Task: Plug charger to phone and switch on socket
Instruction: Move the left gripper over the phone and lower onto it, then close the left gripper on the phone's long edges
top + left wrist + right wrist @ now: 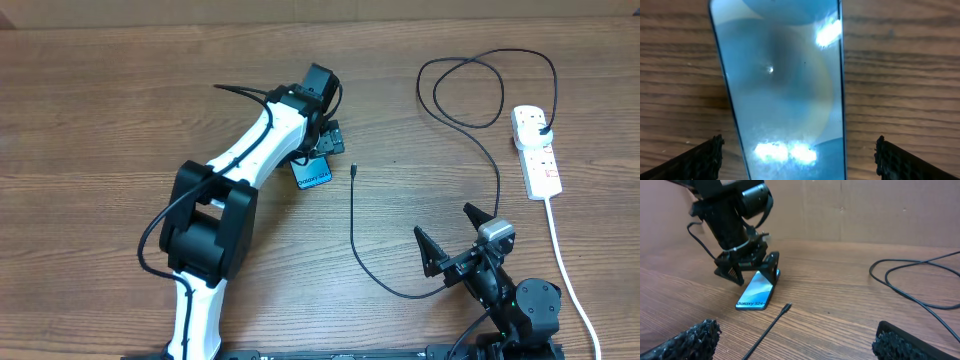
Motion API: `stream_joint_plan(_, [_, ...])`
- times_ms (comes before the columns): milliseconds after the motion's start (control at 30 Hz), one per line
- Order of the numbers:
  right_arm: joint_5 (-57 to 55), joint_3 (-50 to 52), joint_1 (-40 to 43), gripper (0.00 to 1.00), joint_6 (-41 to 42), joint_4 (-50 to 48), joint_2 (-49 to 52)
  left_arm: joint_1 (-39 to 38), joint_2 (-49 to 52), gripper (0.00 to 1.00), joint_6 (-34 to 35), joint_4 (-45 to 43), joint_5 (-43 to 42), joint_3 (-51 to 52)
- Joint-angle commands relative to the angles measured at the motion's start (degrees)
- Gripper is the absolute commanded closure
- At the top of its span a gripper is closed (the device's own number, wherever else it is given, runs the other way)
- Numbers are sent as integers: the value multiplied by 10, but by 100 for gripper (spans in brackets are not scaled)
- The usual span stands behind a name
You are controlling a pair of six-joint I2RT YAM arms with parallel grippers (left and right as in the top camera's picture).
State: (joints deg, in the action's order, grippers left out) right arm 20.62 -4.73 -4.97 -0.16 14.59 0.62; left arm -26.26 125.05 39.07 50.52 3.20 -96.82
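The phone [312, 172] lies flat on the table with its cyan screen lit. It fills the left wrist view [785, 75] and shows in the right wrist view [756, 294]. My left gripper [326, 140] is open just above the phone's far end, with a finger on either side [800, 157] and neither touching. The charger cable [352, 230] lies loose, and its connector tip [354, 171] [786, 308] rests just right of the phone. Its plug [540, 125] sits in the white socket [535, 150]. My right gripper [455, 235] [795, 340] is open and empty near the front edge.
The charger makes large loops [470, 85] at the back right. The socket's thick white cord [565, 270] runs to the front right, past my right arm. A cardboard wall [865, 210] stands behind the table.
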Motion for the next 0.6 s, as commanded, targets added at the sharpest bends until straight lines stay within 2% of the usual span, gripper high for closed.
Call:
stream_joint_plan(0, [0,2,-3,0,1,-4,-5,-3,20,0,10,3,-7,-16])
stream_joint_plan(567, [0,2,-3,0,1,-4,-5,-3,62,0,13,3,-5,-16])
